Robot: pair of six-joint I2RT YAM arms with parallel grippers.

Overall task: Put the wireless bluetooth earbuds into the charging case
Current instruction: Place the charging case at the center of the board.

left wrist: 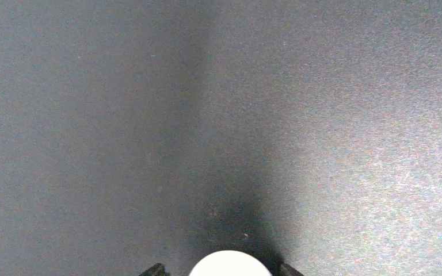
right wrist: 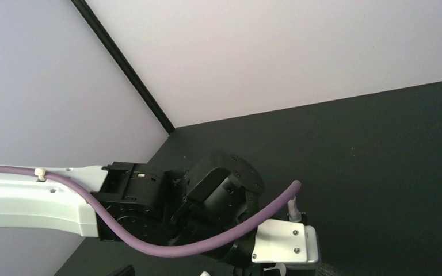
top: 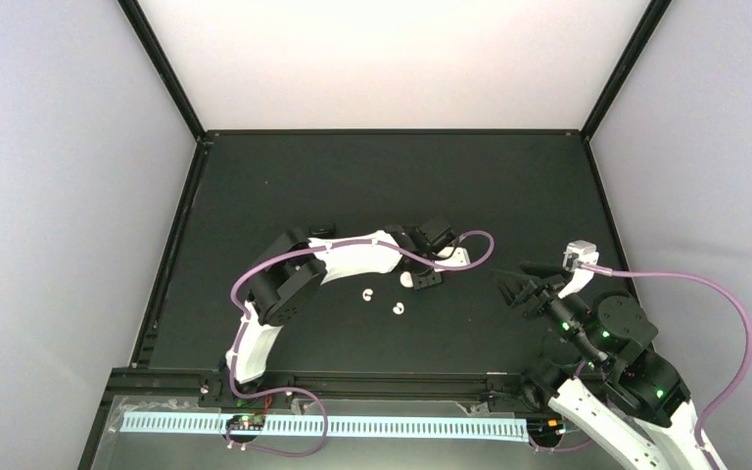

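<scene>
1. White earbuds [top: 398, 309], two of them, lie loose and close together on the dark desk [top: 352, 196]. I can't make out any black ones.
2. A white rounded thing [left wrist: 227, 265], likely the charging case, sits just beside them. Nothing looks inserted, so I'd judge the whole task is left.
3. The left gripper [top: 428, 278] reaches to mid-desk on a bent arm. Its jaws straddle the case with dark gaps either side, so they are parted.
4. The right gripper [top: 517, 286] hangs near the right edge, jaws seemingly spread and empty.

table [top: 392, 176]: matte black | walls [top: 392, 59]: plain pale white | light: even
</scene>
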